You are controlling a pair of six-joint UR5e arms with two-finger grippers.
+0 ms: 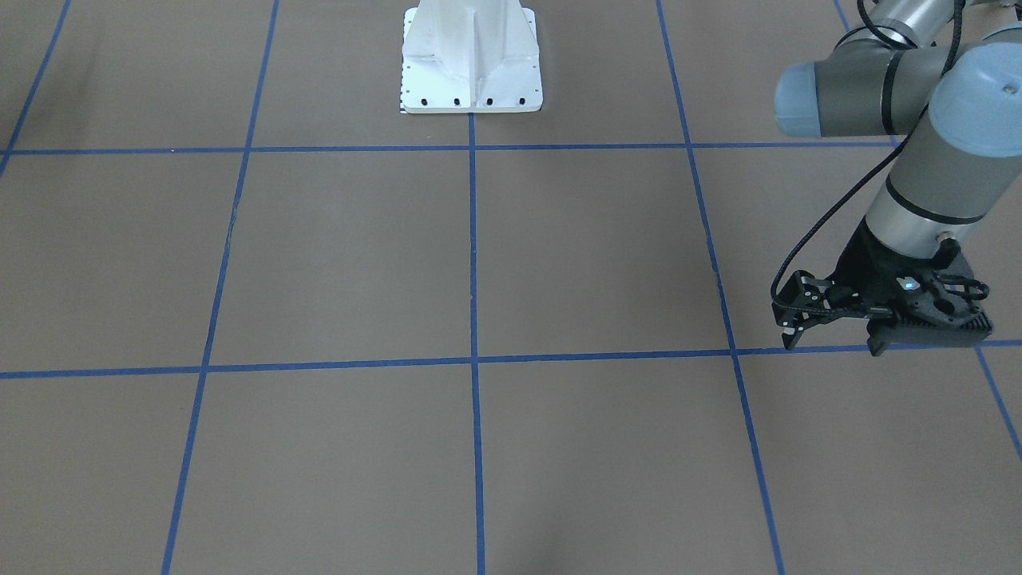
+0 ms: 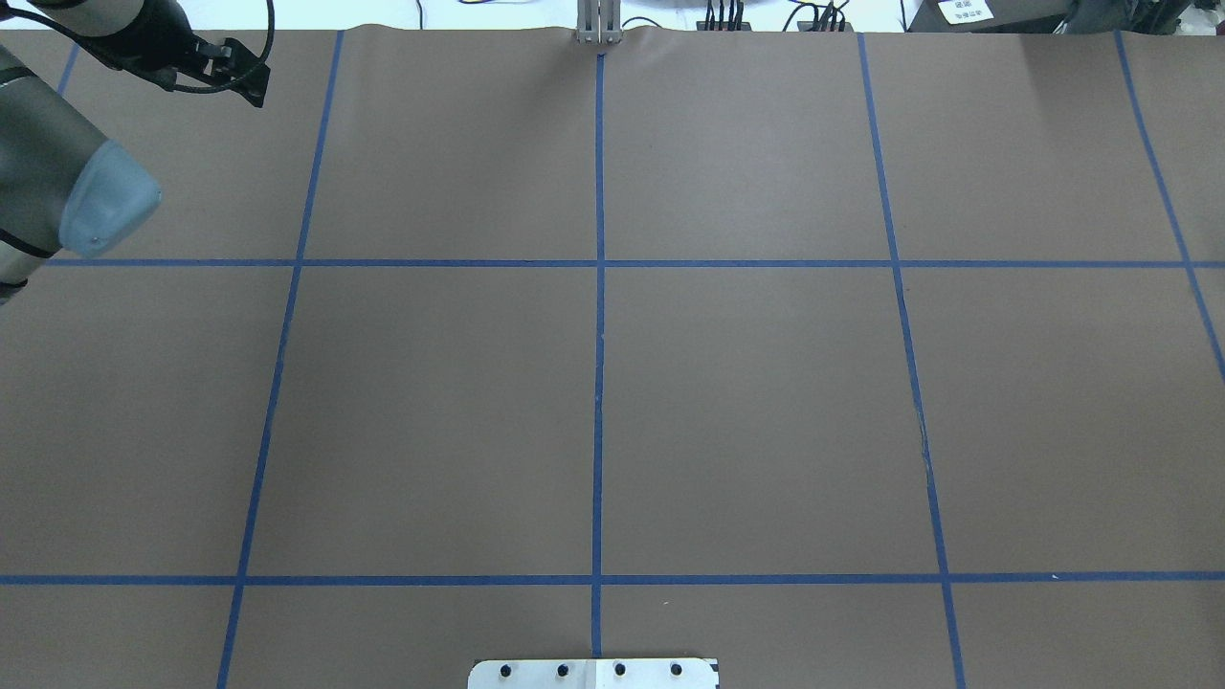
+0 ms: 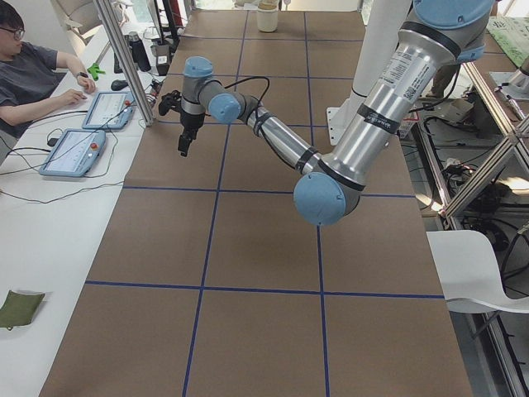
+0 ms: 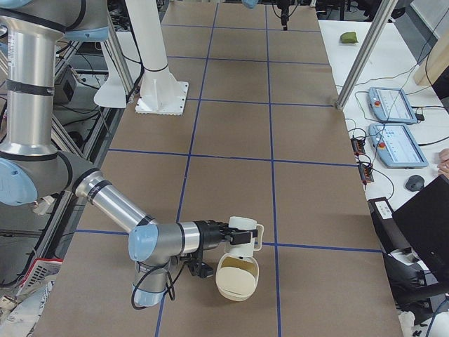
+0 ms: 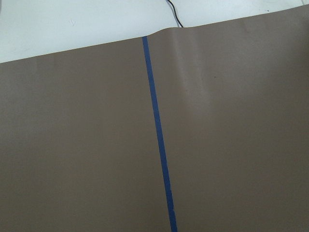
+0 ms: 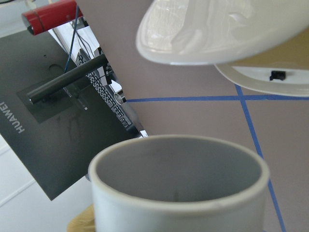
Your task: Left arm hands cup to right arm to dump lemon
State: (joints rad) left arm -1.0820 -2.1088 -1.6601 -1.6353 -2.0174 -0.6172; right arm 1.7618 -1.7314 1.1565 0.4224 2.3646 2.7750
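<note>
Exterior right view has the right gripper [image 4: 223, 237] well above the table [image 4: 231, 126], the cup [image 4: 245, 230] lying sideways at its fingertips with its grey inside facing the wrist camera. Those fingers clench it. A cream bowl [image 4: 237, 277] lies tilted just below them. The left gripper [image 3: 183, 145] hangs well apart, its fingers spread wide open.

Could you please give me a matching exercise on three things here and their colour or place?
Things:
1 mug
2 bowl
3 left gripper

Descriptions:
a black, far from the other two
b cream, just beside the mug
c white with a grey inside, at the end of the right arm

Pairs: 1-c, 2-b, 3-a.
</note>
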